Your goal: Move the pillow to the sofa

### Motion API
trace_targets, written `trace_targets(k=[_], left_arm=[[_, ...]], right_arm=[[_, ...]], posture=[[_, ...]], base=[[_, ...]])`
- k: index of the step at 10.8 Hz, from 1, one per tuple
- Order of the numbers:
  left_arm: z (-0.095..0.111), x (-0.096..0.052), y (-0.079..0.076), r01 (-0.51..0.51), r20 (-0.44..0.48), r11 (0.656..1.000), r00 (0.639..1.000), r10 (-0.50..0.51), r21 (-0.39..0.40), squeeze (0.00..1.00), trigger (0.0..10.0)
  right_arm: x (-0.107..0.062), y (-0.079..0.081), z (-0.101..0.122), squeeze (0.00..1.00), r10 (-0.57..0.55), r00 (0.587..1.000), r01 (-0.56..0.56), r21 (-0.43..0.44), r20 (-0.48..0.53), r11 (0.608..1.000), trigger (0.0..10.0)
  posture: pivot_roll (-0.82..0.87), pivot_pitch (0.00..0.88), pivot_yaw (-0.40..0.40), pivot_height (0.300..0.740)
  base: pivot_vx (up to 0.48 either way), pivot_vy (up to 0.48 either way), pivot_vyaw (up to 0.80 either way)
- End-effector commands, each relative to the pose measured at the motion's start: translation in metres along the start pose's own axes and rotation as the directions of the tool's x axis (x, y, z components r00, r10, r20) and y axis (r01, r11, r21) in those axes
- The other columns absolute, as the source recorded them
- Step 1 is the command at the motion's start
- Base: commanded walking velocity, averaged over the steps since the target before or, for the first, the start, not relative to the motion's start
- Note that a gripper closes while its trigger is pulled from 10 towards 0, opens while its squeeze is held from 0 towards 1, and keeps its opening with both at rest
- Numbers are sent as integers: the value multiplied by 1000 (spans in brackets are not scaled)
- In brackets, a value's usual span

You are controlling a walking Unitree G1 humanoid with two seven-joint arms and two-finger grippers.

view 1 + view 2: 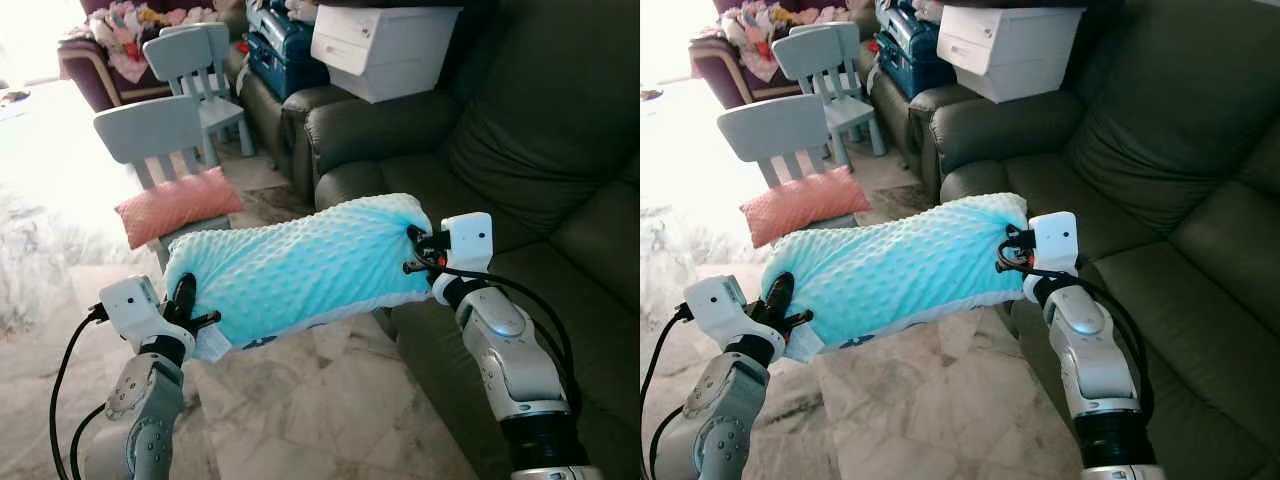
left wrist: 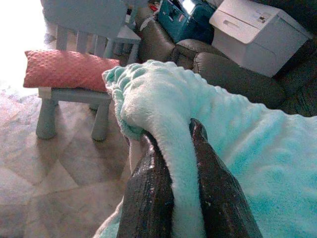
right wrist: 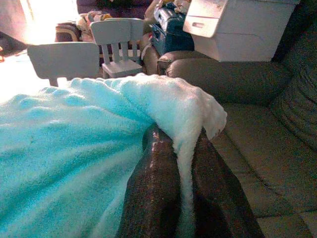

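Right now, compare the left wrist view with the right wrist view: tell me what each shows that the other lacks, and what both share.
Left wrist view: the pink pillow lying on a small chair, and the left fingers pinching one end of the blue pillow.

Right wrist view: the sofa seat just beyond the right fingers, which pinch the other end.

Both: the blue pillow, the white box on the sofa arm, small chairs.
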State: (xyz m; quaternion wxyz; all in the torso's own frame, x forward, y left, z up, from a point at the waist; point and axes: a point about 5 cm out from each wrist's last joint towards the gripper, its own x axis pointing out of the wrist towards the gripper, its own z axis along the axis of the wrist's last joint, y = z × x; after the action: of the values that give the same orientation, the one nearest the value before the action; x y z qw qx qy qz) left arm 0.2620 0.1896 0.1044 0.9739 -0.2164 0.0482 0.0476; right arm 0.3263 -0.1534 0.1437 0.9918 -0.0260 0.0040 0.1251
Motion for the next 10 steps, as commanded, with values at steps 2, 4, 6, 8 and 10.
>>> trace_targets(k=[2,4,6,8,10], left_arm=[[2,0,2,-8,10,1000,1000,8,9,0,10000],[2,1,1,-2,5,1000,1000,2,11,0,10000],[1,0,1,1,0,1000,1000,-1,11,0,10000],[1,0,1,4,0,1000,1000,-4,6,0,10000],[1,0,1,-1,0,1000,1000,1,3,0,10000]], right_arm=[[1,-4,9,0,-17,999,17,11,51,1000,10000],[2,-5,7,0,-18,999,18,11,28,1000,10000],[2,-5,7,0,-22,999,21,14,28,1000,10000],[2,-5,7,0,-21,999,21,14,30,1000,10000],[2,-5,6,0,-21,999,20,14,29,1000,10000]], posture=[[-242,0,66,740],[-242,0,66,740],[-243,0,67,740],[-241,0,68,740],[-241,0,70,740]], base=[[0,0,-694],[0,0,-400],[0,0,-800],[0,0,-800],[0,0,-800]])
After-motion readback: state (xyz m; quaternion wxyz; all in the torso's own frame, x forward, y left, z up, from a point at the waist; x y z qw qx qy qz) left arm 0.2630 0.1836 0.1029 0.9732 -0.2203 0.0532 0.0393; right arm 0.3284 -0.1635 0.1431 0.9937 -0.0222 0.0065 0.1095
